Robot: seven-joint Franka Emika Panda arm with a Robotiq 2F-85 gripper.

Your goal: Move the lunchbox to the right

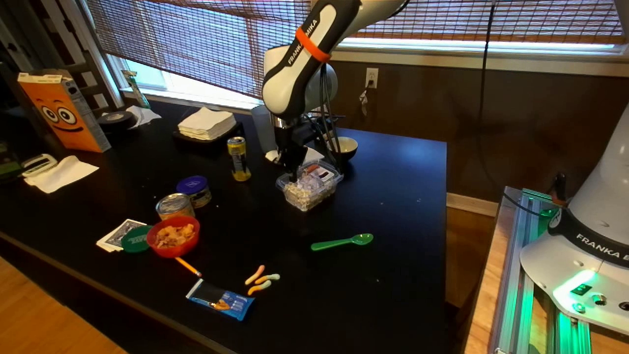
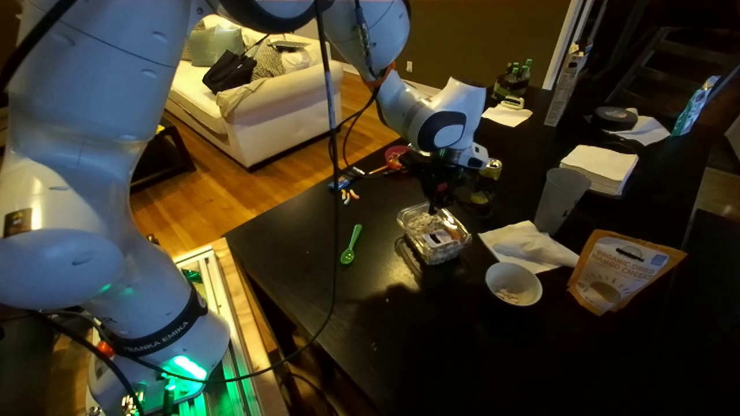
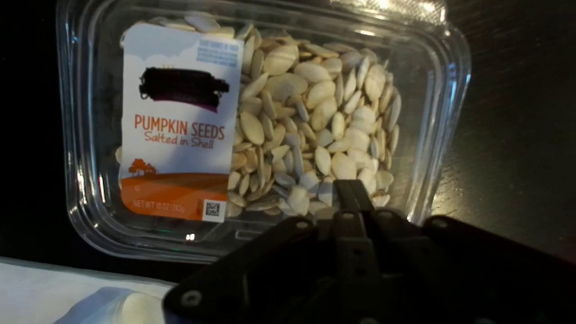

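With the gripper [image 3: 352, 183] clenched empty over the lunchbox [image 3: 263, 130] on the black table [image 1: 383, 295], the fingers are about to open.

The clear, rectangular plastic lunchbox [image 3: 261, 126] sits face up on the table [image 1: 383, 295], pale pumpkin seeds [image 3: 324, 112] showing through beside its white-and-orange label [image 3: 180, 126].

Lunchbox [image 3: 315, 103] is clear w/ wht/orng label [image 3: 177, 123], pincer [image 3: 353, 194] blk, spoon [image 1: 344, 241] grn.
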